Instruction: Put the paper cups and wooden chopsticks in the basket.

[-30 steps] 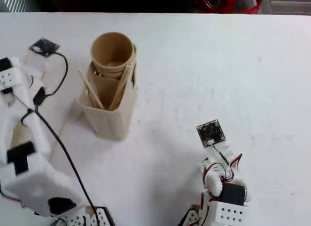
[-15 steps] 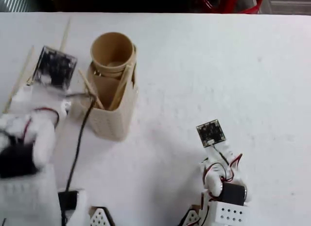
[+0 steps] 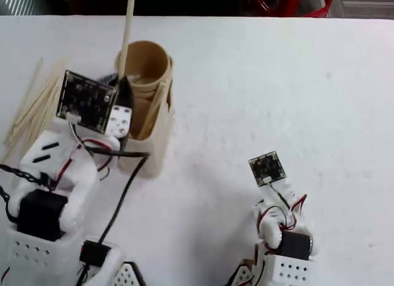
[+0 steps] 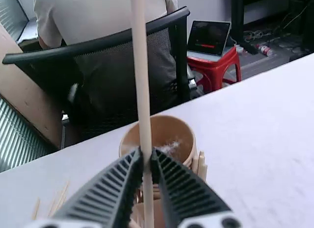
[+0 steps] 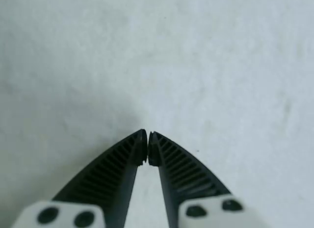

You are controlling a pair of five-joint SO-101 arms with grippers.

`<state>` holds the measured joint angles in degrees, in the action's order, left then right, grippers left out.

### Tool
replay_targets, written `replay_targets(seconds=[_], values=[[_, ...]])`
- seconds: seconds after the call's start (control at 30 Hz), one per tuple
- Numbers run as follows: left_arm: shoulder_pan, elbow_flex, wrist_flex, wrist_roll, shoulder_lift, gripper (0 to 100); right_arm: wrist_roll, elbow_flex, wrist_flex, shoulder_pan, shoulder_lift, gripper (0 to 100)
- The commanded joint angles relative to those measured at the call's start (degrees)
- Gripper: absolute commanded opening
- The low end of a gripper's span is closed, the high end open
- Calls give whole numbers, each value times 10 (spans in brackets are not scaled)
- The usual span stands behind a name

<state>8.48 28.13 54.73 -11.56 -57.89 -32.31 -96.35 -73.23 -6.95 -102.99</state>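
**Left claw holds a chopstick upright over the basket**

The left claw (image 4: 147,158) is clenched on a wooden chopstick (image 4: 139,66), gripping it low on its length so the stick stands nearly upright. The stick rises directly over the paper cups (image 3: 144,59). The cups sit nested in one end of the pale, perforated basket (image 3: 151,155), on the side away from the arms. Two more chopsticks (image 3: 154,107) lean inside the basket just beside the cups. A scatter of loose chopsticks (image 3: 34,111) lies flat on the white surface (image 3: 277,83), near the basket on the left arm's side. The right claw (image 5: 147,148) is clenched, its tips touching, low over the surface and well apart from the basket.
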Motion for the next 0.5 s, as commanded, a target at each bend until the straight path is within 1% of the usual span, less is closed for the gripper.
replay_targets(seconds=[0.0,0.23,0.47], values=[[6,-4,-37,6,31,23,-1,-5,-1,-3,-4,19],[1,-1,-37,5,80,24,-1,-5,-1,-3,-4,19],[0,-1,-36,4,86,38,-1,-5,-1,-3,-4,19]])
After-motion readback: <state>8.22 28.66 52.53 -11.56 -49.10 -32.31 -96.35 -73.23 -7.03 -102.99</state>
